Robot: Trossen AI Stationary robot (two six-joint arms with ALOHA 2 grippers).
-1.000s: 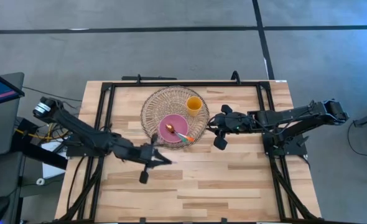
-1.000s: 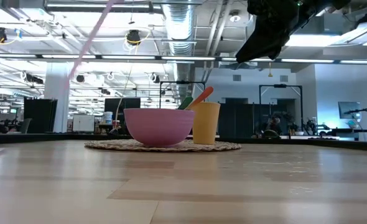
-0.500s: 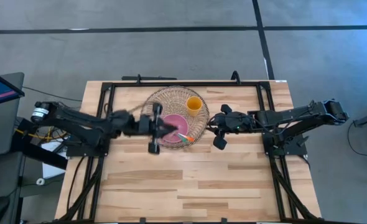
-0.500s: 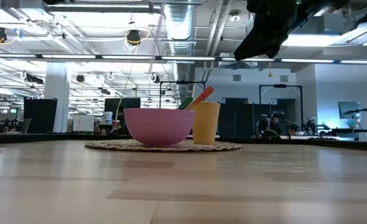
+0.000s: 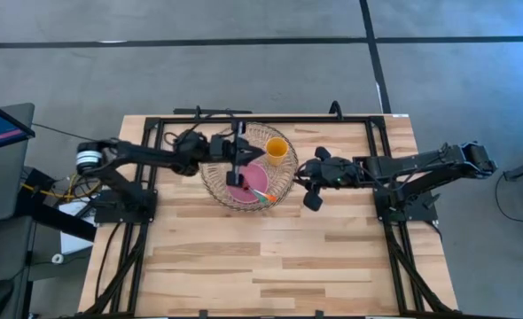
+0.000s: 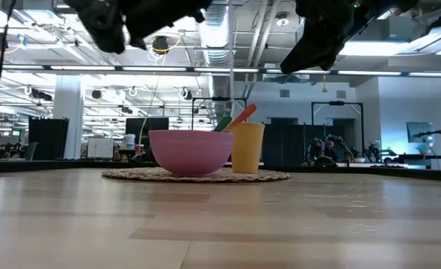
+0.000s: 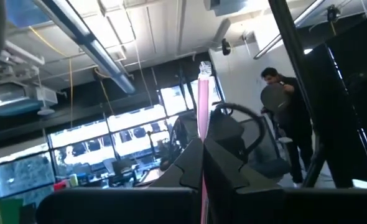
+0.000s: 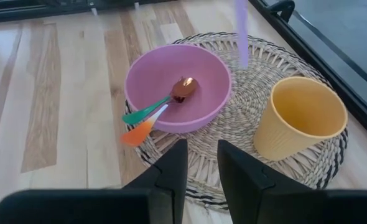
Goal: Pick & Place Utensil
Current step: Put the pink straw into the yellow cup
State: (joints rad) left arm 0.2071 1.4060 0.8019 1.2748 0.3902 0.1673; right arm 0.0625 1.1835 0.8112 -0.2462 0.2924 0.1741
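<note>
The left gripper (image 5: 237,151), pinching a pink utensil (image 7: 203,102), hovers at the bowl's (image 5: 248,183) eleven o'clock; it should descend slowly before releasing. The right gripper (image 5: 309,182) waits empty, slightly parted, at three o'clock.

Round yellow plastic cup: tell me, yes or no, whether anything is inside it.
No: the right wrist view shows the round yellow plastic cup with nothing in it, beside the pink bowl.

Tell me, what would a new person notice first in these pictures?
First the pink bowl on the round woven mat at the table's far middle, with utensils lying in it and a yellow cup beside it. Next, the left gripper above the bowl, shut on a thin pink utensil. The right gripper hovers just right of the mat.
</note>
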